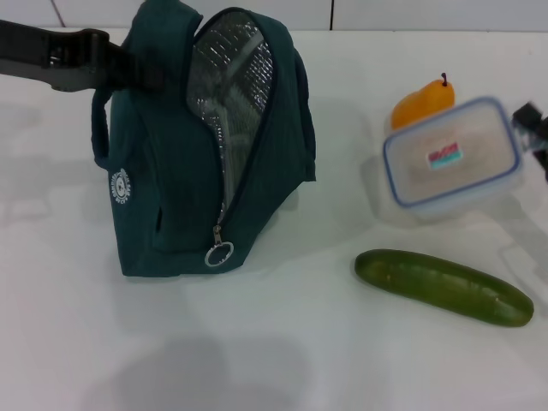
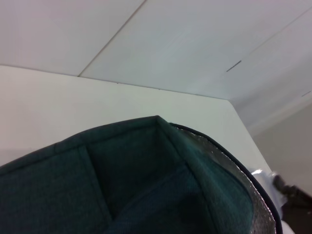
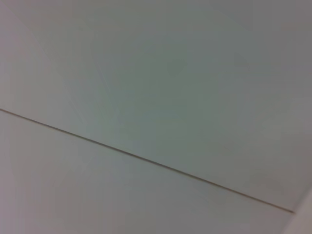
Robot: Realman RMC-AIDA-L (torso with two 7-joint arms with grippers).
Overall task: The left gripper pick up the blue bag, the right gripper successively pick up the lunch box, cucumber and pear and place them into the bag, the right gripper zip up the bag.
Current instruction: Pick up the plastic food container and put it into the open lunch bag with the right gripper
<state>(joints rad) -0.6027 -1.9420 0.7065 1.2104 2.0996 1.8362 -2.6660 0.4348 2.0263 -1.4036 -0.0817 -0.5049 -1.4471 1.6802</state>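
Upright on white counter [image 1: 257, 342]: dark teal fabric bag [image 1: 171, 188], foil-lined mouth unzipped, top strap apparently clamped by left gripper [image 1: 128, 64]. Beside right gripper [image 1: 535, 133], fingers unreadable: clear blue-rimmed plastic lunch box [image 1: 452, 158], tilted. Behind: orange-yellow pear [image 1: 422, 103]. Nearer: dark green cucumber [image 1: 443, 286].

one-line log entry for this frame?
left gripper at bag handle | bag open | right gripper at lunch box | cucumber, pear on table
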